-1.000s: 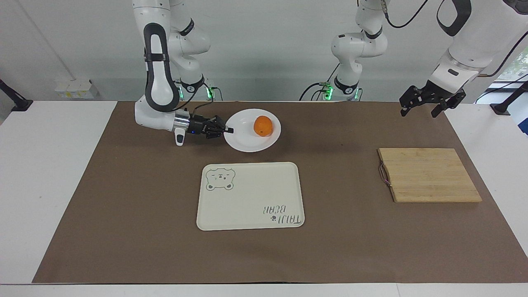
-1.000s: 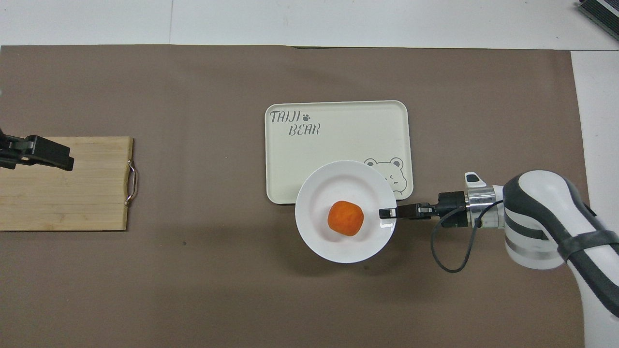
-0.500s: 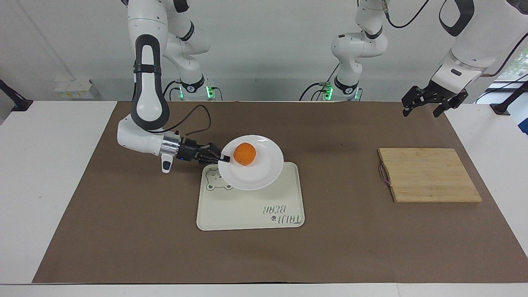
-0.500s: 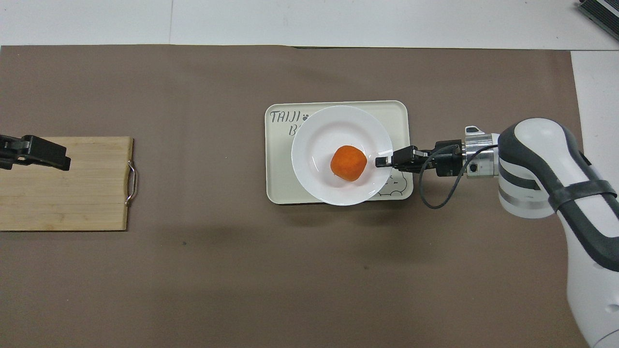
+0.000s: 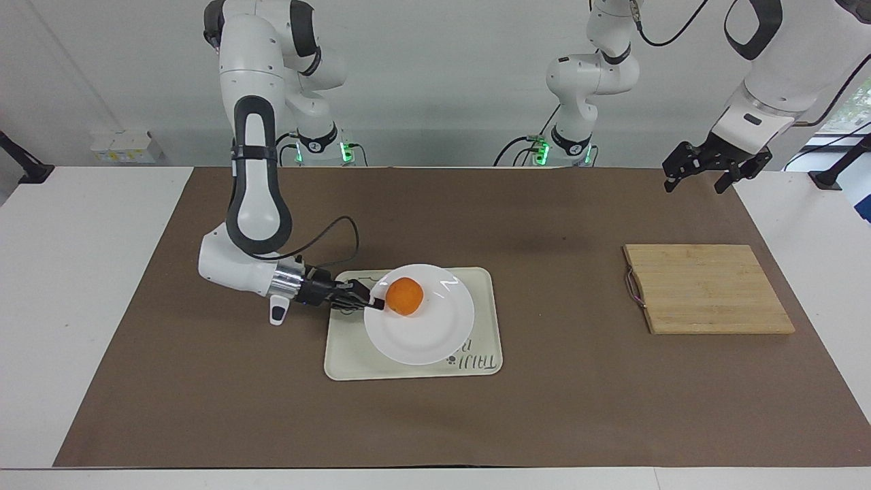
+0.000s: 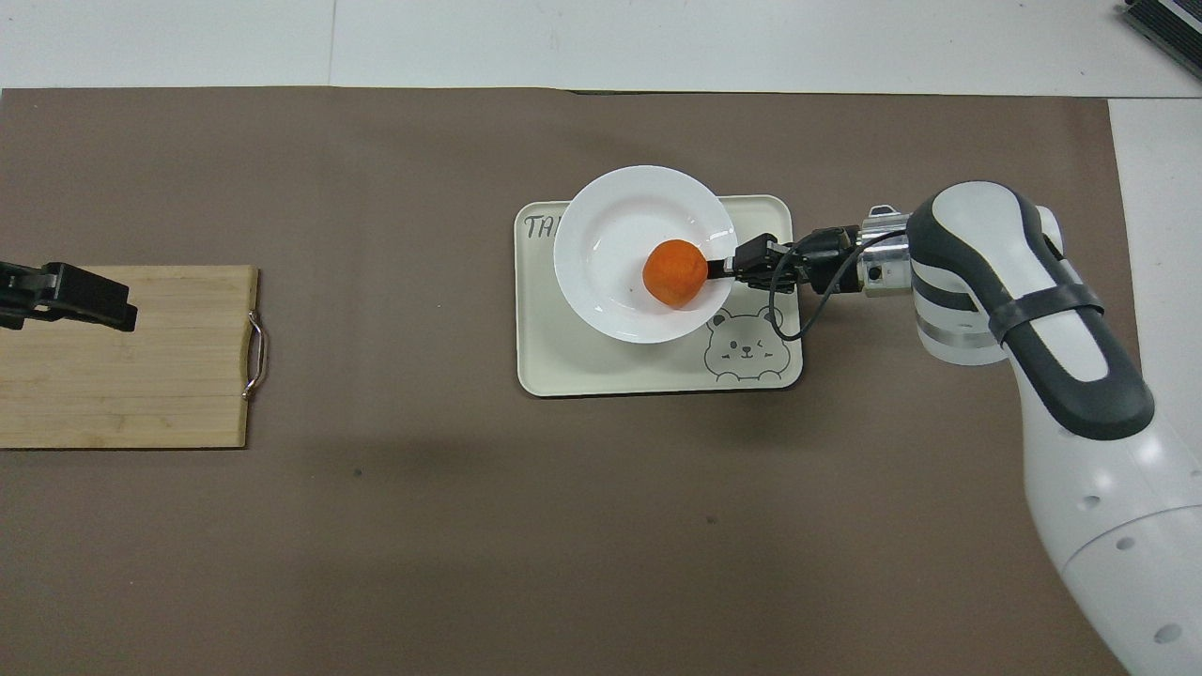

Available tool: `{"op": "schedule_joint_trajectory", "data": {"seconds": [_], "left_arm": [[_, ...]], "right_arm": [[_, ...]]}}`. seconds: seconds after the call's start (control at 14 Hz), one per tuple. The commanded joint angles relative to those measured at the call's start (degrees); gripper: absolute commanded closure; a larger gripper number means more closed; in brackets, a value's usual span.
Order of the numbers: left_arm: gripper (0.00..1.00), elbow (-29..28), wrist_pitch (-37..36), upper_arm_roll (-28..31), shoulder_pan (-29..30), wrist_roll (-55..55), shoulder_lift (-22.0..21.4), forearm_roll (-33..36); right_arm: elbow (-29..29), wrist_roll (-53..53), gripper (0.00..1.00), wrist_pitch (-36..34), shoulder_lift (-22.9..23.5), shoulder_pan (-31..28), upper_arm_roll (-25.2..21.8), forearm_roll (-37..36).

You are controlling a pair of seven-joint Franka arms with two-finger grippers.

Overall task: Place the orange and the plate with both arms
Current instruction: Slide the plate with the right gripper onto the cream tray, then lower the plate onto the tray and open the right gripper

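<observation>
Orange sits on plate; my right gripper pinches plate's rim over tray. My left gripper waits, fingers apart, over the cutting board.

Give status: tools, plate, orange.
Right tool shut on plate rim, over tray. Orange riding on plate. Left tool open, waiting above table. Nothing blocking.

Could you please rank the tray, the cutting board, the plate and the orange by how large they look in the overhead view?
1. Tray and cutting board: look alike, and the board is cut off at the view's edge.
2. Plate.
3. Orange.
</observation>
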Motion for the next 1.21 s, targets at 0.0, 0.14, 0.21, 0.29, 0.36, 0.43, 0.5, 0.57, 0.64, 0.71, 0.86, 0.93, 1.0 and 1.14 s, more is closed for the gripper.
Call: {"op": "schedule_joint_trajectory", "data": {"seconds": [0.0, 0.14, 0.21, 0.29, 0.36, 0.43, 0.5, 0.57, 0.64, 0.71, 0.86, 0.93, 1.0, 1.14], "left_arm": [[0.0, -0.04, 0.17, -0.2, 0.47, 0.27, -0.25, 0.04], [0.0, -0.04, 0.08, -0.11, 0.47, 0.27, -0.25, 0.04], [0.0, -0.04, 0.08, -0.2, 0.39, 0.27, -0.25, 0.04], [0.0, -0.04, 0.08, -0.2, 0.38, 0.27, -0.25, 0.04], [0.0, -0.04, 0.08, -0.2, 0.38, 0.27, -0.25, 0.04], [0.0, -0.04, 0.08, -0.2, 0.38, 0.27, -0.25, 0.04], [0.0, -0.04, 0.08, -0.2, 0.47, 0.27, -0.25, 0.04], [0.0, -0.04, 0.08, -0.2, 0.39, 0.27, -0.25, 0.04], [0.0, -0.04, 0.08, -0.11, 0.47, 0.27, -0.25, 0.04], [0.0, -0.04, 0.08, -0.2, 0.47, 0.27, -0.25, 0.04], [0.0, -0.04, 0.08, -0.11, 0.47, 0.27, -0.25, 0.04], [0.0, -0.04, 0.08, -0.11, 0.47, 0.27, -0.33, 0.04], [0.0, -0.04, 0.08, -0.2, 0.47, 0.27, -0.25, 0.04], [0.0, -0.04, 0.08, -0.2, 0.39, 0.27, -0.25, 0.04]], "right_arm": [[3.46, 1.43, 1.0, -0.06, 2.94, -0.26, 0.59, -2.42], [3.11, -1.19, 1.0, -0.06, 3.12, -0.44, 0.59, -2.95], [2.68, -1.73, 1.0, -0.23, 3.12, -1.05, 0.59, -3.3], [2.5, -1.82, 1.0, -0.93, 3.03, -1.4, 0.59, -3.74], [2.23, -1.91, 1.0, -1.63, 2.94, -1.75, 0.59, -3.75], [1.19, -2.69, 1.0, -2.34, 2.51, -1.58, 0.59, -3.75], [-0.22, -3.83, 1.0, -2.43, 2.07, -1.49, 0.59, -3.66], [-1.36, -4.54, 1.0, -2.69, 1.45, -1.49, 0.59, -3.66], [-2.16, -5.07, 1.0, -3.65, 1.1, -1.49, 0.59, -3.66], [-3.21, -5.94, 1.0, -4.53, 0.49, -1.58, 0.59, -3.66], [-4.53, -7.09, 1.0, -4.54, -0.05, -1.58, 0.5, -3.66], [-4.62, -7.18, 1.0, -4.37, -0.05, -1.58, 0.5, -3.74], [-4.71, -7.18, 1.0, -4.37, -0.05, -1.58, 0.33, -3.83], [-4.62, -7.1, 1.0, -4.37, -0.05, -1.58, 0.06, -4.01]]}}
